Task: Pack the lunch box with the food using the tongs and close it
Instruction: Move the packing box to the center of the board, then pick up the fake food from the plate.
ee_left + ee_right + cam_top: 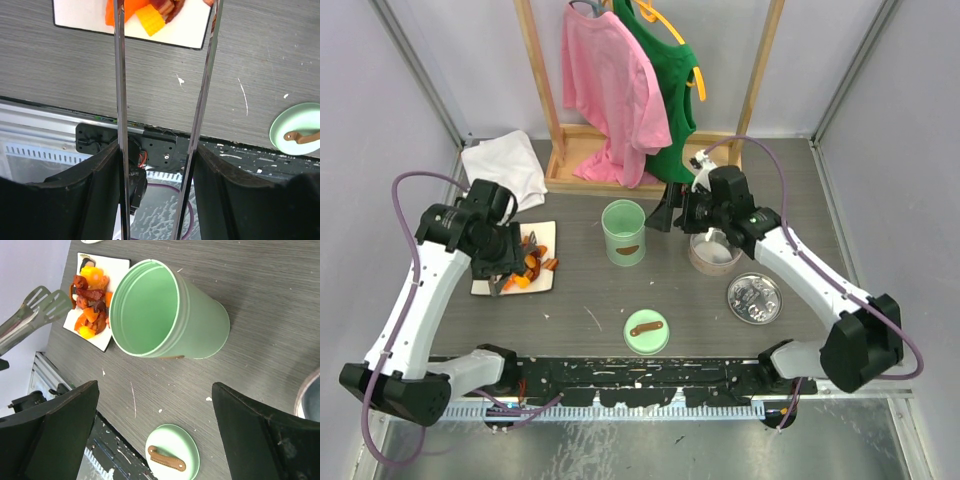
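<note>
Now: left claw point(157, 162) squeezes tongs point(119, 75) over food point(90, 310), likely to nip a piece; right claw point(155, 387) gapes wide beside lunch box point(205, 325).

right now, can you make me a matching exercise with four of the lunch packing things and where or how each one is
Things
1. tongs
2. food
3. lunch box
4. lid

Place or state
a. heaped on the white plate
b. lying flat by itself, strap handle up, off the box
c. gripped between the left fingers
d. standing upright, open and empty

Pairs: 1-c, 2-a, 3-d, 4-b
</note>
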Available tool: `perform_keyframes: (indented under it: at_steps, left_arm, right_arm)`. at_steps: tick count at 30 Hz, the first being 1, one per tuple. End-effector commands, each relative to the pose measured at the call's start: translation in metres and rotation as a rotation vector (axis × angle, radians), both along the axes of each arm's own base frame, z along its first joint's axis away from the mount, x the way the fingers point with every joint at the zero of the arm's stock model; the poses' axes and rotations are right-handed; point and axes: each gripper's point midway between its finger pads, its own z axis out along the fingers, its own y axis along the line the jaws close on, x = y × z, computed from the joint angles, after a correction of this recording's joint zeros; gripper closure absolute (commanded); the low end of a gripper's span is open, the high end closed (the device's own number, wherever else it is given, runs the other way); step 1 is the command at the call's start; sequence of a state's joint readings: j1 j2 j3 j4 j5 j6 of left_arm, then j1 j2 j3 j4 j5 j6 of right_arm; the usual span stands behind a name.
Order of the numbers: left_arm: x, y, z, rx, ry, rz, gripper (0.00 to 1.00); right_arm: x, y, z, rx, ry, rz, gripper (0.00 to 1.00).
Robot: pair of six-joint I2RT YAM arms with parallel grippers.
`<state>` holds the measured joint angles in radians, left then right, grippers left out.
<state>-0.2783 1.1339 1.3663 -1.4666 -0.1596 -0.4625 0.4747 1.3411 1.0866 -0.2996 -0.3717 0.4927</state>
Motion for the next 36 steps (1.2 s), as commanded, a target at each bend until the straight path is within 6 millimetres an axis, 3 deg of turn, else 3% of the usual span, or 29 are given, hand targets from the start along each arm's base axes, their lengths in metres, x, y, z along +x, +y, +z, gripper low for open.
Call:
perform_keyframes:
  at_steps: [1,16,22,36]
  left_arm:
    - [0.018,0.01,0.007,0.003,-0.058,0.045,0.45]
    - [0.068,0.028,-0.009,-0.029,-0.033,0.033,0.46]
    - [0.077,0.04,-0.018,-0.011,-0.009,0.052,0.48]
    - [0.093,0.047,-0.027,0.022,0.02,0.05,0.55]
  right_arm:
    - [-0.007,-0.013,0.006,-0.001,-0.027,-0.06,0.0]
    - [-0.022,-0.024,-0.007,-0.023,-0.002,-0.071,0.0]
    - [-0.025,-0.026,-0.013,-0.043,0.008,-0.069,0.0]
    - [-0.025,-0.025,-0.021,-0.055,0.026,-0.06,0.0]
